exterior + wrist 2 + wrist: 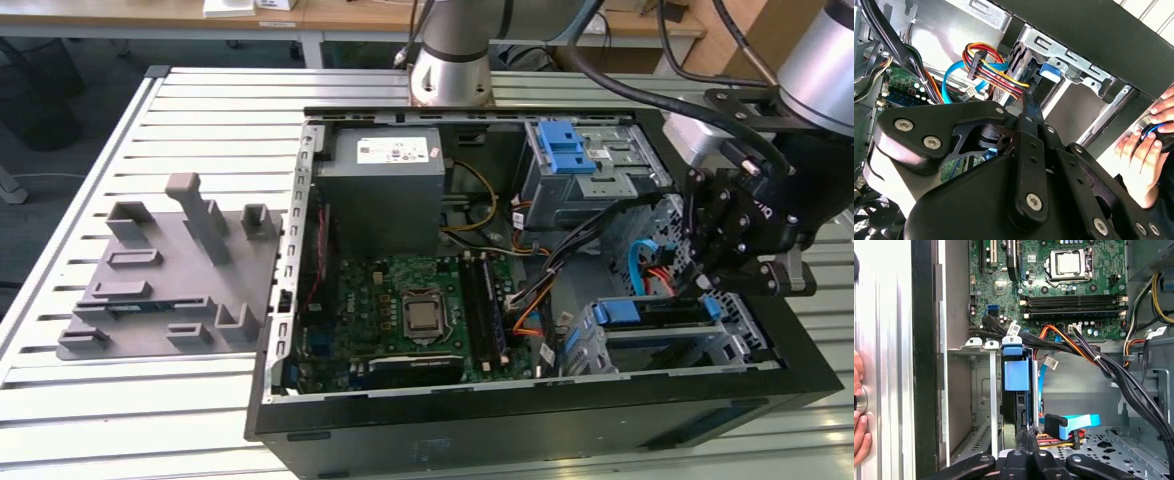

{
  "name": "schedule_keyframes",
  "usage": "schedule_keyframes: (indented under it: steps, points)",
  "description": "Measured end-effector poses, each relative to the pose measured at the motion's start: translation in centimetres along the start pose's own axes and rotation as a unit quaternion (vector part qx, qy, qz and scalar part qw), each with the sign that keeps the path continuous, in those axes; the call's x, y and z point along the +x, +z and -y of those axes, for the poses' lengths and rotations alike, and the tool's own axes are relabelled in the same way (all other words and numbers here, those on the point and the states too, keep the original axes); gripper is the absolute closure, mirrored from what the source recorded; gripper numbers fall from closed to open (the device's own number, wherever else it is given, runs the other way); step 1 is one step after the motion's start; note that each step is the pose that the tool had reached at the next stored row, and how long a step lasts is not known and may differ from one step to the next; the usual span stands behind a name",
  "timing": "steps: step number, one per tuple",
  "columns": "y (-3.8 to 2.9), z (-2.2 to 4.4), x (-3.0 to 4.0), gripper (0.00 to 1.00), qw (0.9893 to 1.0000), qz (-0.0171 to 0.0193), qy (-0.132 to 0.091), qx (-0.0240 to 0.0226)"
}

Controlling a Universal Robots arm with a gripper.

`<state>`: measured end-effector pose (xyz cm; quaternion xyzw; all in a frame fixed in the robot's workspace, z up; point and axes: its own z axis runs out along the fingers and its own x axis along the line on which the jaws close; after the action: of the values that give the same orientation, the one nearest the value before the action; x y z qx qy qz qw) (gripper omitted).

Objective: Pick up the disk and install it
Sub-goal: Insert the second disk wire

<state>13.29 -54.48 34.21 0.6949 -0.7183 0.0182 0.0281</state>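
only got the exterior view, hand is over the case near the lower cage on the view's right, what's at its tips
Observer: In the second wrist view the hand is shut, with its tips just short of the silver metal drive cage.
Operator: is the drive in there
Observer: In the first wrist view a dark flat part, possibly the disk, stands on edge in the cage under a blue plastic piece. I can't confirm it.
Operator: anyone close
Observer: A person's fingers rest on a round object outside the black case wall.

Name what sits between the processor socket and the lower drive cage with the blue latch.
In the exterior view, the black memory slots and a bundle of orange and black cables lie between them.
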Motion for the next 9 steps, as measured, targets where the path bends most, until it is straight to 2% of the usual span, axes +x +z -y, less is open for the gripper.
schedule_keyframes:
  steps: [2, 6, 9]
  points:
    - [-0.09, -0.03, 0.00, 0.89, 1.0000, -0.0001, 0.000, 0.0001]
    - [-0.81, -0.14, 0.06, 0.89, 1.0000, 0.0000, 0.000, 0.0001]
    - [-0.81, -0.92, 0.08, 0.89, 1.0000, 0.0002, 0.000, 0.0002]
